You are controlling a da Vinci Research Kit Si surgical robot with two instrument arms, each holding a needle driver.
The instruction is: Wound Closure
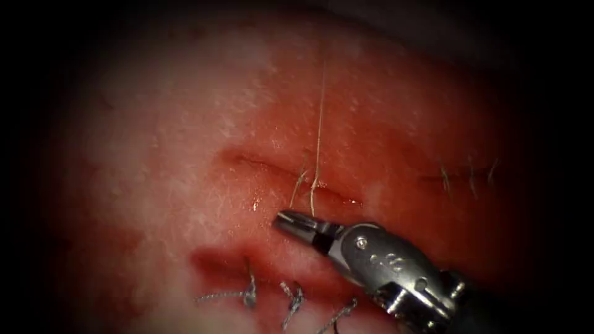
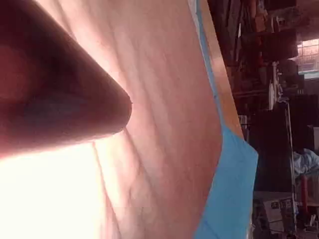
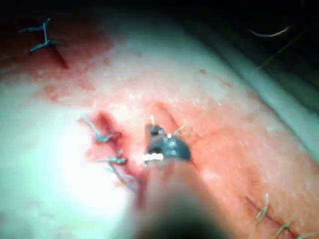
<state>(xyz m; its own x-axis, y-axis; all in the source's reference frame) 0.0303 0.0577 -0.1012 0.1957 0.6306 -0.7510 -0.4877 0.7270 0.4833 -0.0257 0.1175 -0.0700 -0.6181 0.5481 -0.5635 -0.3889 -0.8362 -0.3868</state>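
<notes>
Wet red tissue (image 1: 185,154) lies under your right tool (image 1: 296,224). Its jaws are closed and hold nothing, just below the cut (image 1: 291,176). Thread (image 1: 318,136) runs up from the cut.

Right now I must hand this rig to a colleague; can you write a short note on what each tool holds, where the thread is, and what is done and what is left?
Right tool: jaws shut, tip just below the middle cut, beside the short thread ends; I cannot tell that it grips anything.
Left tool: I cannot judge it.
Thread: one long strand rises from the middle cut toward the top of the endoscope view.
Needle: I cannot place it.
Done: the lower cut carries stitches with cut tails; the small cut at right also.
Left: the middle cut is still open along most of its length.
</notes>
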